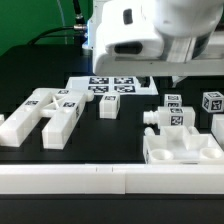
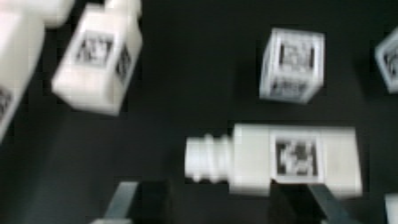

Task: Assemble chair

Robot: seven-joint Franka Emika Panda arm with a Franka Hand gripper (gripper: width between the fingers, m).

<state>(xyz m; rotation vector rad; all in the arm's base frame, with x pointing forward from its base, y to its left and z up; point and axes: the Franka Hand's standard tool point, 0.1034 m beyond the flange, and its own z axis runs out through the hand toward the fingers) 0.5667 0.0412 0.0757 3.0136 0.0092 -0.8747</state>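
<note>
The chair lies in loose matte white pieces with black-and-white tags. A short block with a round peg (image 2: pixel 285 155) (image 1: pixel 165 118) lies on the black table just ahead of my gripper (image 2: pixel 237 205). One finger (image 2: pixel 128 200) stands well off the peg end, while the other finger (image 2: pixel 347 205) overlaps the block's near side. The jaws stand apart and hold nothing. A small cube (image 2: pixel 294 65) (image 1: pixel 172 100) sits beyond the block. The slotted seat block (image 1: pixel 180 148) rests at the front on the exterior view's right. Long bars (image 1: pixel 45 110) (image 2: pixel 98 60) lie on its left.
The marker board (image 1: pixel 110 85) lies flat at the back centre. Another small cube (image 1: pixel 211 101) stands at the exterior view's far right, and a short block (image 1: pixel 108 106) sits in front of the marker board. A white rail (image 1: pixel 110 180) runs along the front edge. The arm's white housing (image 1: pixel 140 30) hangs overhead.
</note>
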